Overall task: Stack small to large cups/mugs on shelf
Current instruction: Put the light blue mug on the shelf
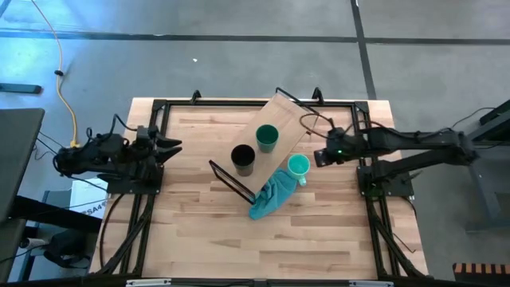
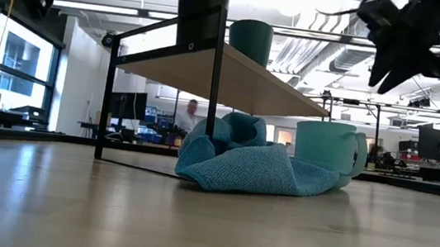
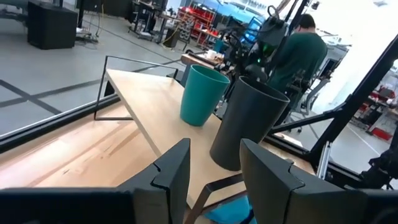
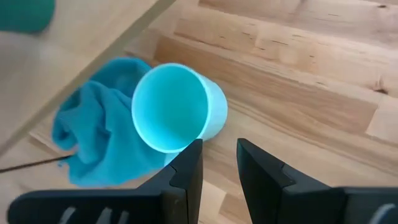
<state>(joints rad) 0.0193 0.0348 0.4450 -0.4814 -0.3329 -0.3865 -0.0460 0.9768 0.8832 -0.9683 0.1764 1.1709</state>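
Note:
The light-wood shelf (image 1: 275, 127) stands slantwise on its black legs at the table's middle. The dark green cup (image 1: 267, 137) and the black cup (image 1: 243, 159) stand upright on its board, side by side; both also show in the left wrist view, green (image 3: 202, 94) and black (image 3: 245, 121). The mint mug (image 1: 298, 166) stands upright on the tabletop beside the shelf's right side, against a teal cloth (image 1: 269, 197). My right gripper (image 4: 219, 174) is open and empty, in the air above the mug's right side (image 2: 393, 64). My left gripper (image 3: 214, 180) is open and empty at the table's left edge (image 1: 171, 147).
The teal cloth (image 2: 253, 165) lies bunched on the table, partly under the shelf's near end and against the mint mug (image 2: 329, 152). The black table frame (image 1: 159, 108) runs along the left, right and far edges. A person (image 3: 301, 50) stands in the room beyond the table.

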